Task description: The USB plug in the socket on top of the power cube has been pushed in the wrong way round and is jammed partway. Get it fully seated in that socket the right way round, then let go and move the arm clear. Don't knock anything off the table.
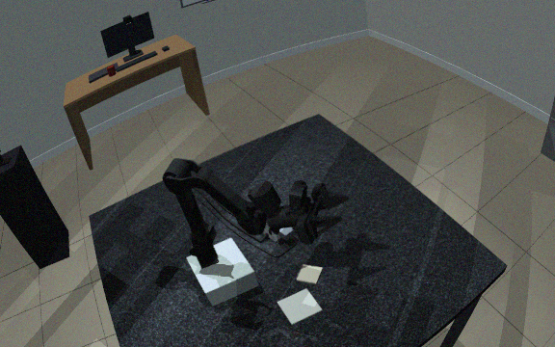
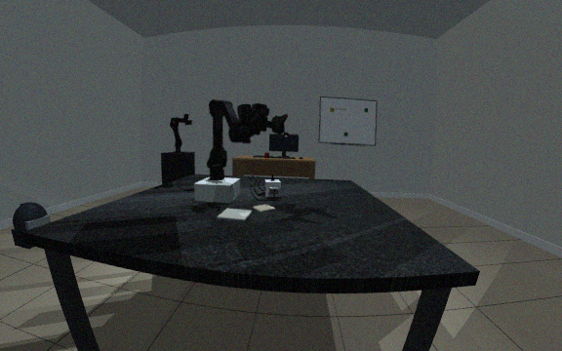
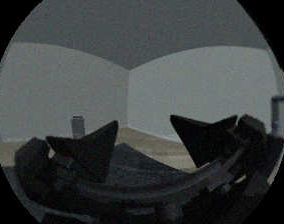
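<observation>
The white power cube (image 2: 268,182) stands on the dark table beyond the two flat cards. In the top view only a small pale patch of the cube (image 1: 285,231) shows past the arm. A small dark plug (image 2: 272,177) stands up from the cube's top; which way round it is and how deep it sits are too small to tell. Another plug or adapter (image 2: 273,190) is on the cube's near side face. My gripper (image 2: 283,124) (image 3: 145,120) is open and empty, held roughly level high above the cube, facing the room's walls; it touches nothing.
The arm stands on a white box (image 1: 231,287) (image 2: 217,192). Dark cables (image 1: 277,255) (image 2: 257,195) run beside the cube. A small cream card (image 1: 309,274) (image 2: 263,208) and a larger pale card (image 1: 297,308) (image 2: 234,214) lie flat nearby. A dark round object (image 2: 28,214) is at the table's near-left corner.
</observation>
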Robot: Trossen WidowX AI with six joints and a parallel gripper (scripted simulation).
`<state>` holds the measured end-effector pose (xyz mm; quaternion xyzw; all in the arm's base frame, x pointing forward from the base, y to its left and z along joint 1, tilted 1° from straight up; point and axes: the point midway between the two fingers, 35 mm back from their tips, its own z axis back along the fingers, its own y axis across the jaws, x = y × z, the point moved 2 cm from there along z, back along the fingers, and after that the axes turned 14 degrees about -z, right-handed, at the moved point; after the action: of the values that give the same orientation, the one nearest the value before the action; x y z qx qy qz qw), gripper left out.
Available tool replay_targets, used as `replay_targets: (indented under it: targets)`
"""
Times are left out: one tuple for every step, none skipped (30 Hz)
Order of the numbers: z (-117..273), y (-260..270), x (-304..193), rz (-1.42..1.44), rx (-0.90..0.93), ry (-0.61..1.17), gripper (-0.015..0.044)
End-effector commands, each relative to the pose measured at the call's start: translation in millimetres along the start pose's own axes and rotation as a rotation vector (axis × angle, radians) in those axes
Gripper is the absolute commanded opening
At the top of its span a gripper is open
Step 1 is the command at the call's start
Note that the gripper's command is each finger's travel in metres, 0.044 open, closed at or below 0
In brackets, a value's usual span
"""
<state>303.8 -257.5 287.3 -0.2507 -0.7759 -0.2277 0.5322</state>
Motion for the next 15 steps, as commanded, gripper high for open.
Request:
replay_targets:
  targets:
    - [-0.4, 1.6, -1.4, 0.004, 0.004, 0.008, 0.0426]
    - [-1.3, 6.3, -5.7, 0.016, 0.014, 0.032, 0.0440]
    - [-2.5, 14.4, -12.8, 0.036, 0.034, 0.071, 0.0440]
    - [-3.3, 25.8, -22.6, 0.066, 0.063, 0.125, 0.0440]
    - [-3.1, 40.8, -34.8, 0.106, 0.103, 0.193, 0.0440]
    - [-1.5, 57.0, -48.4, 0.161, 0.150, 0.268, 0.0440]
    - [2.2, 74.3, -62.0, 0.222, 0.206, 0.343, 0.0440]
    - [8.0, 91.3, -74.9, 0.285, 0.267, 0.416, 0.0440]
    - [15.8, 108.1, -87.0, 0.350, 0.333, 0.485, 0.0440]
    - [24.9, 123.6, -97.5, 0.414, 0.401, 0.547, 0.0440]
    - [34.2, 134.4, -105.4, 0.459, 0.457, 0.586, 0.0440]
    - [41.2, 142.7, -110.8, 0.496, 0.500, 0.617, 0.0440]
    - [49.6, 152.1, -116.6, 0.541, 0.552, 0.653, 0.0440]
    - [61.2, 163.4, -123.2, 0.599, 0.621, 0.697, 0.0440]
    - [75.9, 175.7, -129.9, 0.667, 0.705, 0.744, 0.0440]
